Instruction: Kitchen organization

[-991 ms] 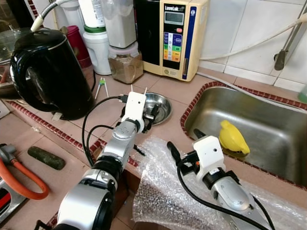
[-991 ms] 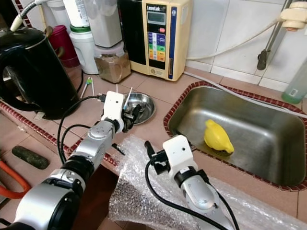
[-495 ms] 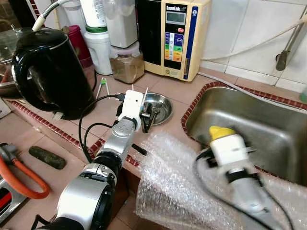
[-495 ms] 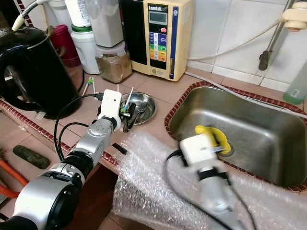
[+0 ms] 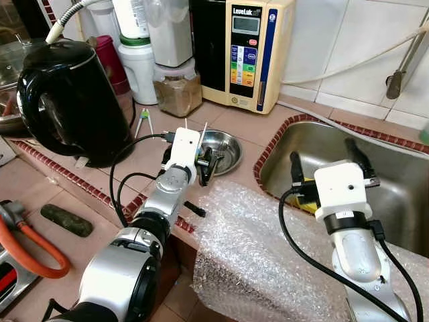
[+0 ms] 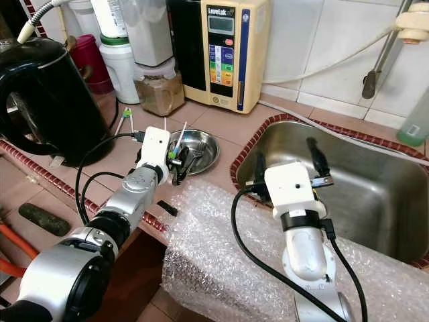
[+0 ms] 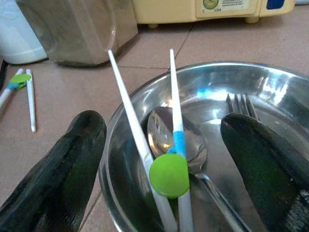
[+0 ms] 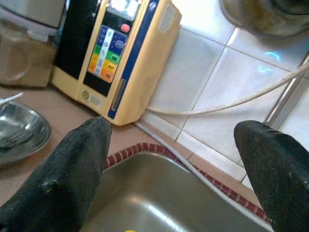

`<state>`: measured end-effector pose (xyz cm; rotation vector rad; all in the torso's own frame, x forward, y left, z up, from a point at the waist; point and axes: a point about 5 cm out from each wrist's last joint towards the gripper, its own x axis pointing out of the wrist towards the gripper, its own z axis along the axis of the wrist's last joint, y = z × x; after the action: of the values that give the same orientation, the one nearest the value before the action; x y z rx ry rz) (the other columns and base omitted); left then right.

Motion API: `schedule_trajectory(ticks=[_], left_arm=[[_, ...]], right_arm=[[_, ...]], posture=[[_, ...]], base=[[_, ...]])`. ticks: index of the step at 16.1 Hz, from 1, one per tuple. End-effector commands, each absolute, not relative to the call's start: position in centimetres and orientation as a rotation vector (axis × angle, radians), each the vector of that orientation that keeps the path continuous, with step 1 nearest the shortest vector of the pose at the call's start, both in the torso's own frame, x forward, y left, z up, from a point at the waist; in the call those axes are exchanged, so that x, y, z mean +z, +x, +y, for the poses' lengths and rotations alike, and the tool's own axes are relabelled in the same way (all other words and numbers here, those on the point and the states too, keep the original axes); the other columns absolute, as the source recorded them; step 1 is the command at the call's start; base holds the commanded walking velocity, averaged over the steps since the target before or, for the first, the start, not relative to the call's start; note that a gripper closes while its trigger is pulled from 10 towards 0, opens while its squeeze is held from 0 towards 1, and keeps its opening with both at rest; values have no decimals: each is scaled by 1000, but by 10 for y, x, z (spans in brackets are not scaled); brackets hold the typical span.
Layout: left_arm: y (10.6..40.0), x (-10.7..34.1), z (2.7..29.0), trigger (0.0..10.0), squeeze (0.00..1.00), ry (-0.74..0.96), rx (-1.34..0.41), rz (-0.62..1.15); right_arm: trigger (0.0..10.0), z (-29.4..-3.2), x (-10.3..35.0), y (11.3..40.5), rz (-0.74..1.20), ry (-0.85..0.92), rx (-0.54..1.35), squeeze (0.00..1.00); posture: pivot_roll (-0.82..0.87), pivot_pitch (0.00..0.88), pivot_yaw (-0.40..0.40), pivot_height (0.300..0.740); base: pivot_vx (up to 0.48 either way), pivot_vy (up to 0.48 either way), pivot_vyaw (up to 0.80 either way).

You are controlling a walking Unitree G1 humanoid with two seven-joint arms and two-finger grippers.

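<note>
The left gripper (image 7: 164, 159) hangs at the near rim of a small round stainless-steel bowl (image 5: 224, 149) on the terracotta-tiled counter (image 5: 241, 124), its rounded black fingers (image 7: 63, 169) spread wide, one outside the rim and one over the bowl. Between them stands a pair of thin white training chopsticks (image 7: 171, 145) joined by a green disc with a blue band, leaning on the rim and touching neither finger. In the bowl lie a polished spoon (image 7: 174, 140) and a fork (image 7: 239, 104).

The right gripper (image 5: 328, 159) is raised over the brushed-steel sink (image 5: 395, 181), fingers well apart and holding nothing. A sliver of something yellow (image 5: 307, 204) shows in the basin behind it. Crinkled bubble wrap (image 5: 255, 255) drapes the counter's front edge.

Against the white-tiled wall stands a cream and black water ionizer (image 5: 244, 50) with a display and coloured buttons; its label is too small to read surely. Beside it are a jar of brown powder (image 5: 177, 90), a glossy black kettle (image 5: 70, 100), and a second pair of chopsticks (image 5: 143, 121).
</note>
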<state>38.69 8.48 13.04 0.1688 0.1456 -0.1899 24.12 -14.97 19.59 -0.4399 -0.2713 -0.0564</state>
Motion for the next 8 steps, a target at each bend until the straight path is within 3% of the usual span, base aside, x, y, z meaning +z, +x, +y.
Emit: schedule_trajectory(ticks=[1,4,6,7,8], left_arm=[[389,133,88,10000,0,195,-181,140],[388,127,90,10000,0,222,-188,182],[387,124,90,10000,0,218,-189,207],[386,122,89,7804,0,221,-189,224],[385,119,88,4510,0,207,-193,252]], right_arm=[[10000,-142,212,238,-339,-365,-19,0],[10000,-100,205,227,-263,-160,321,0],[10000,-91,193,221,-186,-115,397,0],[10000,-89,183,217,-140,-103,422,0],[10000,-88,178,214,-120,-106,426,0]], posture=[[-92,0,95,740],[-95,0,97,740],[-96,0,98,740],[-98,0,97,740],[-99,0,98,740]], base=[[0,0,0],[0,0,0],[0,0,0],[0,0,0],[0,0,0]])
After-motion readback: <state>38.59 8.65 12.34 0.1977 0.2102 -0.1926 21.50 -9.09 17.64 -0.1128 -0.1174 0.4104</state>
